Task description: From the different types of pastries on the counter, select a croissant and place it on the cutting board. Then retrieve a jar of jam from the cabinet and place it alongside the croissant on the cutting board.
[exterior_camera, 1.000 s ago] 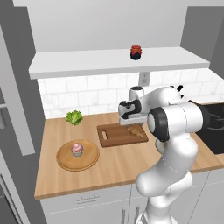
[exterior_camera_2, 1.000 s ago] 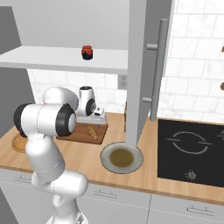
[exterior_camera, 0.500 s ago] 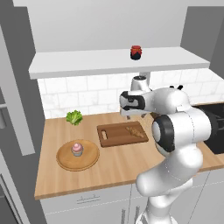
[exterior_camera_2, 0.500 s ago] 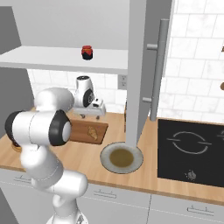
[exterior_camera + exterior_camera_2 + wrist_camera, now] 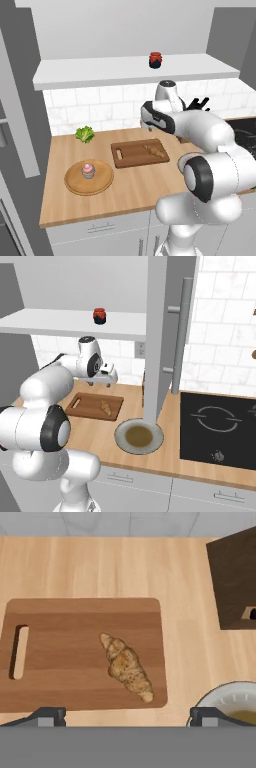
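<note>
Hand (image 5: 127, 713) open above croissant (image 5: 126, 668), bowl (image 5: 232, 699) nearby.

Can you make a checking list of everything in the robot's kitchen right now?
Surface: light wooden counter.
Job's things: croissant lies on the cutting board, toward the end away from its slot handle; jar of jam stands on the white cabinet shelf; pink cupcake sits on a round wooden tray.
Clutter: leafy green by the wall; bowl beside the board; dark block on the counter.
Tool: tool open, holding nothing, above the board.
Cables: nothing seen.
Surroundings: white tiled wall; black cooktop.
</note>
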